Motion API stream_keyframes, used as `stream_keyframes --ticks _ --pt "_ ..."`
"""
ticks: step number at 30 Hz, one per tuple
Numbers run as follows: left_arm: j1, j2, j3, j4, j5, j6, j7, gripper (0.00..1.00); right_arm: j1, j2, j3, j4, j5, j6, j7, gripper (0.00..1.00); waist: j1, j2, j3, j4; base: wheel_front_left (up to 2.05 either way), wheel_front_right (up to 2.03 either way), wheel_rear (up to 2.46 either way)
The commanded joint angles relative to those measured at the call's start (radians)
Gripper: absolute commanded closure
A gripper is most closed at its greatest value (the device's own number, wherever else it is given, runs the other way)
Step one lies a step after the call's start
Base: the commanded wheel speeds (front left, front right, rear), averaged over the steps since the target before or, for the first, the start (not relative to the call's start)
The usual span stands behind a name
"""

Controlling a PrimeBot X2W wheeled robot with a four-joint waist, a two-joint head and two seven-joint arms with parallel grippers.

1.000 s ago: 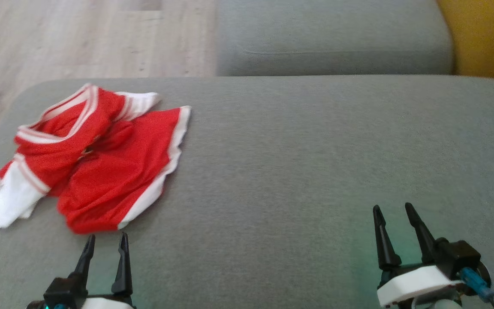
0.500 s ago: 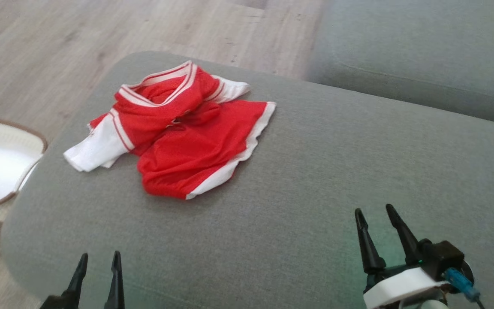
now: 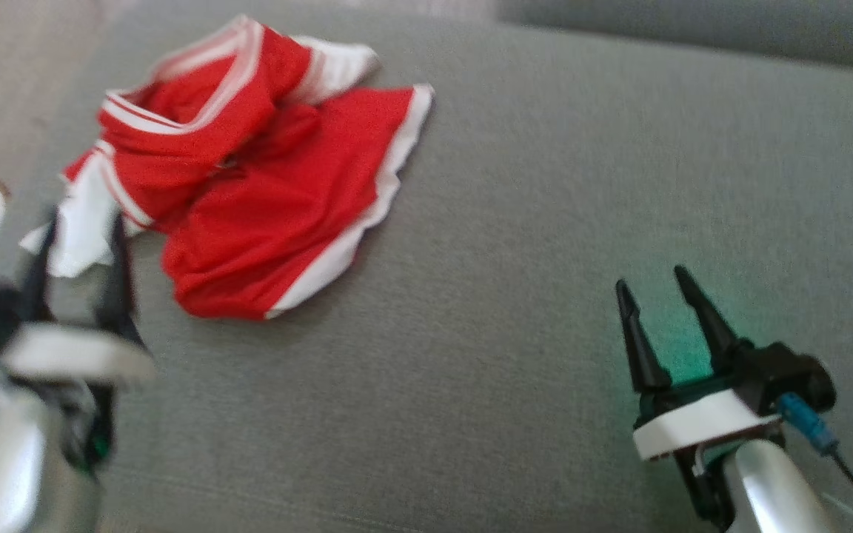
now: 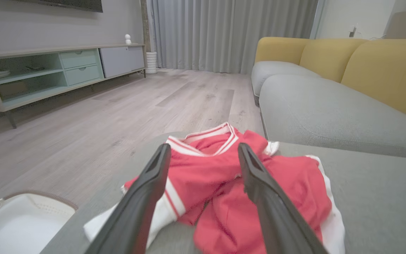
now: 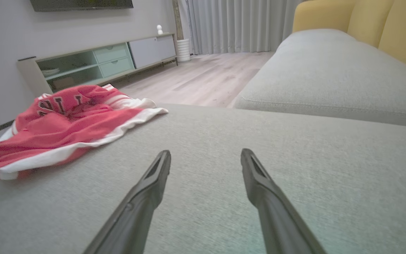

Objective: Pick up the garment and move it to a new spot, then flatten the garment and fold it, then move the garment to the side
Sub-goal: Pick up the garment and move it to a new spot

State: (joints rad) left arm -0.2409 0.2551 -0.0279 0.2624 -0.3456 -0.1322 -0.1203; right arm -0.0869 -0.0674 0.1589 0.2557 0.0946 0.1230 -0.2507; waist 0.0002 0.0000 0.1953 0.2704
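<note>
1. The garment (image 3: 271, 192) is red with white hems and striped trim.
2. The sofa seat (image 3: 545, 185) is grey, the backrest (image 4: 382, 67) yellow.
3. My right end effector (image 3: 651, 277) is black, banded white.
4. The basket (image 4: 19, 225) is white, rimmed brown.

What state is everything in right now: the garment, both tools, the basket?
garment: crumpled in a heap on the grey cushion, not folded, not gripped.
left tool: open, empty, pointed at the garment.
right tool: open, empty, over bare cushion, apart from the garment.
basket: down beside the cushion, visible part empty.
</note>
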Motion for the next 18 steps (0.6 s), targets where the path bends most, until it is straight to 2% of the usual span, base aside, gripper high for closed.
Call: stream_keyframes --ticks 1,3,6,8,12,18 --pt "-0.073 0.041 0.044 -0.029 -0.030 0.002 0.030 0.00 -0.030 -0.018 0.021 -0.034 -0.007 0.008 -0.011 0.00 -0.0002 0.0000 0.115 -0.076 0.00 0.00 0.00" --pt "-0.164 0.089 0.054 -0.013 -0.062 0.002 0.092 0.00 -0.042 -0.035 0.029 -0.042 -0.014 0.008 -0.011 0.00 -0.0002 0.0000 0.160 -0.096 0.00 0.00 0.00" --pt "-0.306 0.123 0.092 0.071 -0.124 0.008 0.191 0.00 -0.055 -0.062 0.041 -0.061 -0.021 0.008 -0.011 0.00 -0.0002 0.0000 0.220 -0.119 0.00 0.00 0.00" --pt "-0.389 0.153 0.100 0.150 -0.126 0.023 0.243 0.00 -0.056 -0.078 0.047 -0.077 -0.024 0.008 -0.011 0.00 -0.0002 0.0000 0.249 -0.134 0.00 0.00 0.00" --pt "-0.509 0.170 0.118 0.315 -0.148 0.058 0.307 0.00 -0.046 -0.104 0.054 -0.108 -0.023 0.008 -0.011 0.00 -0.0002 0.0000 0.285 -0.167 0.00 0.00 0.00" --pt "-0.589 0.197 0.090 0.555 -0.129 0.096 0.406 0.00 -0.025 -0.122 0.052 -0.153 -0.021 0.008 -0.011 0.00 -0.0002 0.0000 0.311 -0.200 0.00 0.00 0.00"
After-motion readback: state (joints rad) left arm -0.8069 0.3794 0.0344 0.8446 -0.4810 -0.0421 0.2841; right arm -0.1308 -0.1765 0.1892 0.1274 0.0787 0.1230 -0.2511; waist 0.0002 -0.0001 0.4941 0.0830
